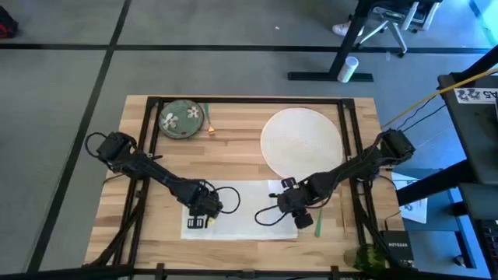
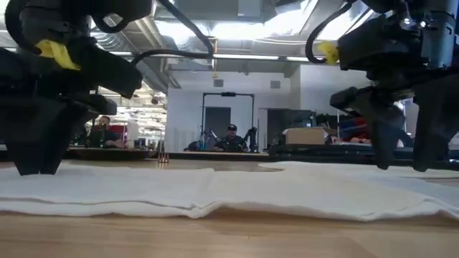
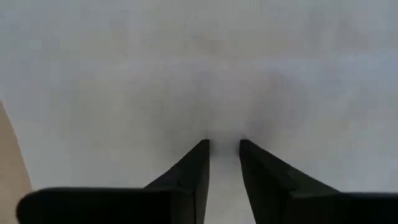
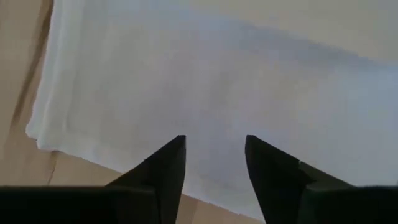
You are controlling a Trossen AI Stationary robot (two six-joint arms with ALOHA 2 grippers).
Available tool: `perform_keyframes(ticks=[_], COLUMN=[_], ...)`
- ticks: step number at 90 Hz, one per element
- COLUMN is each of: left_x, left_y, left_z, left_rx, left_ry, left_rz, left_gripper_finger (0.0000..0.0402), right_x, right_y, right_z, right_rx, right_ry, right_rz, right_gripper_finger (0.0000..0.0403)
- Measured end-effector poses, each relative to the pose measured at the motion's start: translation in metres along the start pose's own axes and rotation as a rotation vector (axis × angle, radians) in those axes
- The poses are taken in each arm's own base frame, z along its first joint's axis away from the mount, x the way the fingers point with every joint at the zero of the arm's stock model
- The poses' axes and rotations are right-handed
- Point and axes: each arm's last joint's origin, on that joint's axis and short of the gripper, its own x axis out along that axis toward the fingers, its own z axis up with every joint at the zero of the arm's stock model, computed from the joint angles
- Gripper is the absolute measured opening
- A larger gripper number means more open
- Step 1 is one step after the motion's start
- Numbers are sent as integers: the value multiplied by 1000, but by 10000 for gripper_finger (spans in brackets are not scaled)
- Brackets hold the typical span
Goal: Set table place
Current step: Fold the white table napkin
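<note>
Lying flat between both grippers, the napkin point(image 1: 241, 210) runs left-right; left gripper point(image 3: 224, 146) narrowly open, right gripper point(image 4: 214, 146) wider, both holding nothing.

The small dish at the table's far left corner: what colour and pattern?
The dish is green with white flowers, seen best in the high view.

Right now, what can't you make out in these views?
- High view: napkin partly hidden by both arms; cutlery near the right gripper partly covered.
- Low view: plate and dish seen only edge-on behind the napkin's folds.
- Left wrist view: napkin fills most of the frame; all but its left edge cut off.
</note>
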Motion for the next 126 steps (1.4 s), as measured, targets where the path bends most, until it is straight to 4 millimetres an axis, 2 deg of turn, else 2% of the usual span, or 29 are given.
perform_keyframes(ticks=[23, 61, 95, 126], left_x=[0, 0, 1, 18], left_y=[1, 2, 2, -1], left_z=[1, 2, 2, 4], left_rx=[-15, -55, -60, -46], left_ry=[-7, -13, -13, 37], left_rz=[-3, -1, 1, 33], left_gripper_finger=[75, 75, 75, 75], right_x=[4, 17, 22, 23], right_y=[-1, -9, -9, -9], right_z=[2, 1, 1, 0], right_rx=[3, 182, 205, 208], right_ry=[-6, 32, 44, 44], right_rz=[-9, -7, -17, -37], right_gripper_finger=[154, 154, 154, 154])
